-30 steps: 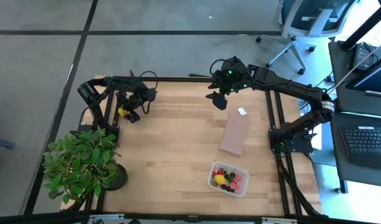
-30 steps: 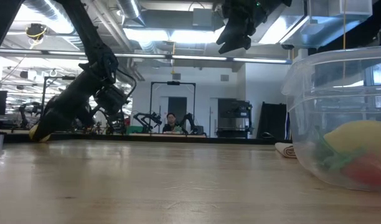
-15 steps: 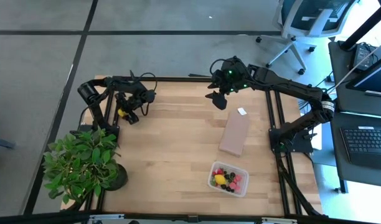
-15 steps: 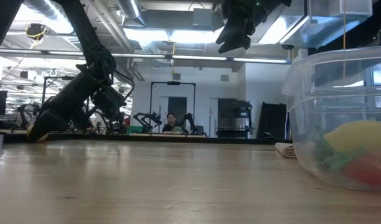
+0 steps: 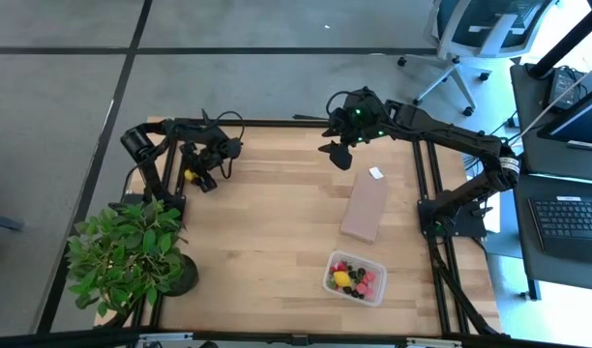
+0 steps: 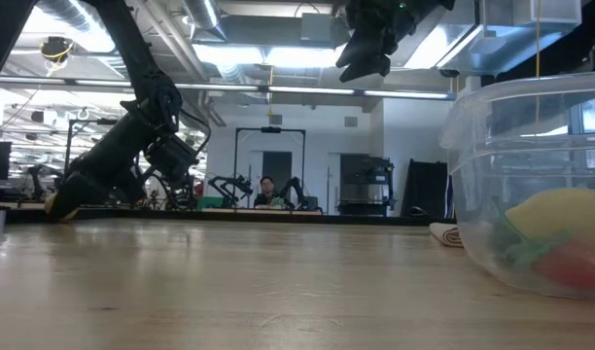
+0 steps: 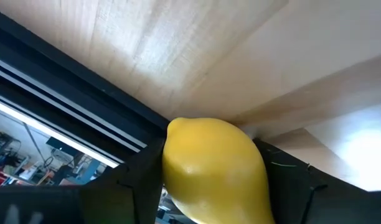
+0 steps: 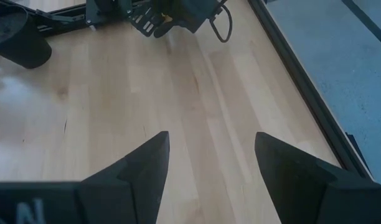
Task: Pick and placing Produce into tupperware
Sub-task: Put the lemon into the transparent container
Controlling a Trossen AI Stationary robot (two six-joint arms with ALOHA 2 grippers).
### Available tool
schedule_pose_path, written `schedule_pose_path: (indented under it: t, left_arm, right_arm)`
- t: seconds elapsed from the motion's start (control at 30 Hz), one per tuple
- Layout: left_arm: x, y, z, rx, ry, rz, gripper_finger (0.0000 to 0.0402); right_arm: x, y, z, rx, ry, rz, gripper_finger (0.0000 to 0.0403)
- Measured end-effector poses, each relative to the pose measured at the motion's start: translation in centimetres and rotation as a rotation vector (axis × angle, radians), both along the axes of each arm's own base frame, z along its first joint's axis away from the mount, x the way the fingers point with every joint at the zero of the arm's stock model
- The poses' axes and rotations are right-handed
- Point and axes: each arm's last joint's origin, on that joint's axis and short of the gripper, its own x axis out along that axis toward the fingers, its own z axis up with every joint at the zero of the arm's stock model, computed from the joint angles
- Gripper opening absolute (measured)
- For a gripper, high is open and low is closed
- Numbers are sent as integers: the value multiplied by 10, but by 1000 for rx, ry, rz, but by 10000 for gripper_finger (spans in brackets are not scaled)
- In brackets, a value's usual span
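Note:
A yellow lemon-like piece of produce lies at the table's far left, close to the black frame rail. My left gripper slants down on it, its fingers on either side of it. Its tip shows at table-top height in the low view. The clear tupperware stands near the table's near right and holds several red, dark and yellow pieces. My right gripper hangs open and empty high over the far middle of the table. My left gripper has the lemon's two opposite sides between its two fingers, one finger on each flank. The fingers come slanting down from just right of the lemon toward the left rail. The lemon's pointed end faces away from the wrist, and it stays low at the table top.
A folded brown cloth lies right of centre, with a small white scrap beyond it. A leafy potted plant stands at the near left corner. The black frame rail runs just past the lemon. Bare wood lies in the middle.
My left gripper has stayed at the lemon at the table's far left, and its fingers have drawn in toward the fruit. The lemon has not been lifted.

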Motion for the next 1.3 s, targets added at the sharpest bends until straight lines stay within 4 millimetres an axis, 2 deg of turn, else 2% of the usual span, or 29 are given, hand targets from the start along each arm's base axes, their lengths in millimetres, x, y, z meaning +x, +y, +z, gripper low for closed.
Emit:
schedule_pose_path:
  t: [0.17, 0.4, 0.53, 0.63, 0.83, 0.93, 1.03, 1.17, 1.3]
  left_arm:
    - [0, 0, 0, 0, -2, 1, 219]
    - [2, 0, 1, -40, -38, 11, 209]
    - [15, 5, 9, -131, -181, 42, 209]
    - [33, 16, 21, -194, -367, 69, 209]
    - [83, 39, 69, -388, -951, 91, 209]
    - [114, 47, 101, -440, -1250, -12, 209]
    - [146, 48, 138, -371, -1443, -202, 209]
    - [188, 33, 186, -216, -1632, -479, 209]
    - [219, 0, 212, -57, -1691, -678, 209]
  right_arm:
    - [0, 0, 0, 1, 0, -1, 238]
    - [0, 0, 0, 0, 0, 0, 238]
    - [0, 0, 0, -2, 1, 2, 238]
    - [0, 0, 0, -2, 2, 2, 238]
    - [-2, 1, -2, 12, 32, 2, 238]
    - [-5, 2, -4, 64, 62, -31, 238]
    - [-8, 4, -7, 149, 84, -91, 238]
    - [-10, 9, -9, 356, 105, -113, 238]
    - [-24, 25, -14, 528, 249, -133, 238]
